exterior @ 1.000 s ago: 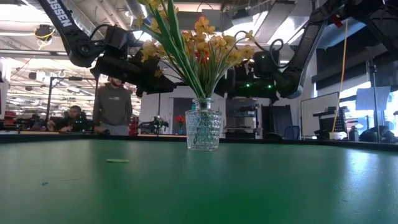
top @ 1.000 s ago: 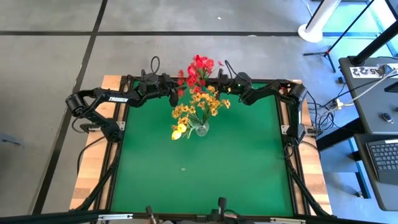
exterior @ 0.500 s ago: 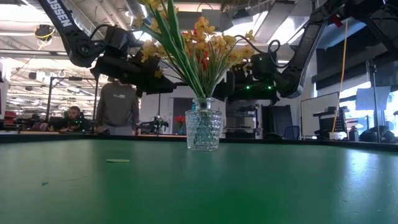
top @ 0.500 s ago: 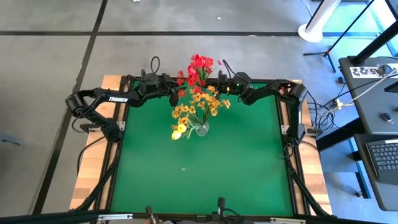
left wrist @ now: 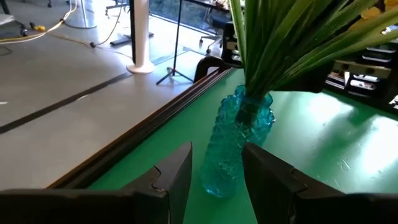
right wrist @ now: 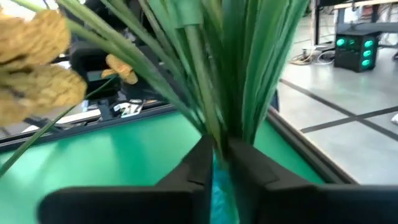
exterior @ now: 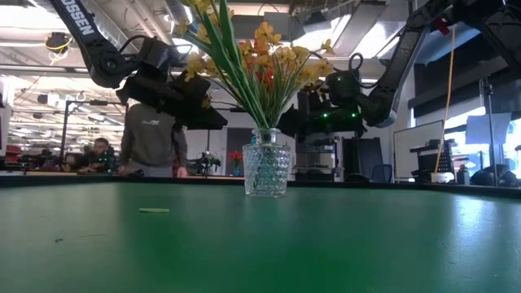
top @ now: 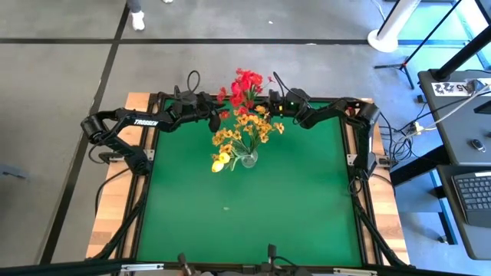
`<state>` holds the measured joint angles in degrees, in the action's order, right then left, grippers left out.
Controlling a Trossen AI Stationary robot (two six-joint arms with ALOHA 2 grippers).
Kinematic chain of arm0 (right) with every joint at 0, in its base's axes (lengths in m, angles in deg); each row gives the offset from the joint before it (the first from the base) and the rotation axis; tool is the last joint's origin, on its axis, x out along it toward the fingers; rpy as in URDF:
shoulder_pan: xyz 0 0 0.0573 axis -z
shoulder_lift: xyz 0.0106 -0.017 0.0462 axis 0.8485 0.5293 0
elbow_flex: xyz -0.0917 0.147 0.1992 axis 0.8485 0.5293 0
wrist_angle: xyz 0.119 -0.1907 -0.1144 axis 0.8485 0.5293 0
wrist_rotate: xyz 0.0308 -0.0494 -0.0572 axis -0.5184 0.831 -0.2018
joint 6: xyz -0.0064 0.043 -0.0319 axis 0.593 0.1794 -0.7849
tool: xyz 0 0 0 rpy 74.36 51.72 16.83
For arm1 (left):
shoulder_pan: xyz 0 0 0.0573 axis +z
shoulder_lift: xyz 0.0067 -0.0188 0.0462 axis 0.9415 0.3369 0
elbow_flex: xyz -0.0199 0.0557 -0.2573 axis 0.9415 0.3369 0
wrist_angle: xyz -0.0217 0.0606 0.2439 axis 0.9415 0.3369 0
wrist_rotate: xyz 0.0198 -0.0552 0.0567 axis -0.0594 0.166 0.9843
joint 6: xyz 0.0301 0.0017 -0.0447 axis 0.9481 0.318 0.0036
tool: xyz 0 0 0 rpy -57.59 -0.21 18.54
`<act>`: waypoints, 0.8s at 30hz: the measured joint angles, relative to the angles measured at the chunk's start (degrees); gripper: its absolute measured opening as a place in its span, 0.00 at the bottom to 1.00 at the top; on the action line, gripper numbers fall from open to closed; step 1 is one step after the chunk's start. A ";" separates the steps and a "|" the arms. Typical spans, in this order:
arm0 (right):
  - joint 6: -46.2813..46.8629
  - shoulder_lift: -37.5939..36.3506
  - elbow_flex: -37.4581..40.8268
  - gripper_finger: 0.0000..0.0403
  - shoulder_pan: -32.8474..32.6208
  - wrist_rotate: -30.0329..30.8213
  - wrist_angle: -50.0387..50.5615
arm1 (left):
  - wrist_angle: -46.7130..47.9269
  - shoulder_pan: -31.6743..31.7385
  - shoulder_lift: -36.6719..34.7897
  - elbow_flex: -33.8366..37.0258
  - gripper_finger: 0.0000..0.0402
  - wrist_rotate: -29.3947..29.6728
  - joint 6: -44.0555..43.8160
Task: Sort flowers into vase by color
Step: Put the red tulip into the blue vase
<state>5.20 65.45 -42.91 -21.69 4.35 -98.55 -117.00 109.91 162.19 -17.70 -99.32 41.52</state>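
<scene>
High view: red flowers (top: 244, 83) are seen behind the clear vase (top: 248, 159) of yellow flowers (top: 244, 130); left wrist view: left gripper (left wrist: 214, 180) is parted and empty beside the blue vase (left wrist: 239, 140); right wrist view: right gripper (right wrist: 217, 162) is nipped on green stems (right wrist: 224, 81), so a tug could tip that vase.

Item count on the desk (top: 291, 199):

- Vases: two. One clear glass vase (exterior: 266, 171) at desk centre; one blue glass vase (left wrist: 239, 143) at the far edge.
- Flower bunches: two. One yellow bunch (top: 244, 132) in the clear vase; one red bunch (top: 244, 86) at the far edge.
- Robot arms: two. Left arm (top: 138, 121); right arm (top: 337, 111).
- Loose green scraps on the desk: one (exterior: 154, 210).
- Persons beyond the desk: two visible in the low view.
</scene>
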 joint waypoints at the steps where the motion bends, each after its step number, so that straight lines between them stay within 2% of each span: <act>1: 0.00 0.04 0.01 0.14 0.00 -0.29 0.07 | 0.07 0.00 0.00 0.01 0.34 0.00 0.02; 8: -0.01 -0.09 0.03 0.42 0.00 -3.31 0.48 | 1.37 0.02 0.00 0.01 0.34 0.41 0.04; 12: 0.04 -1.33 0.10 0.54 0.00 -5.06 2.18 | 1.74 0.02 0.00 0.01 0.34 0.46 0.32; 16: -0.42 -3.05 0.14 0.59 0.04 -5.44 5.68 | 2.45 0.02 0.00 0.01 0.34 0.51 0.39; 24: -4.48 -6.72 0.03 0.60 0.04 -4.33 15.75 | 4.52 0.02 0.00 0.01 0.34 0.54 0.46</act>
<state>0.72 58.73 -42.87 -21.64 0.02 -82.80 -112.48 109.93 162.19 -17.69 -98.77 41.98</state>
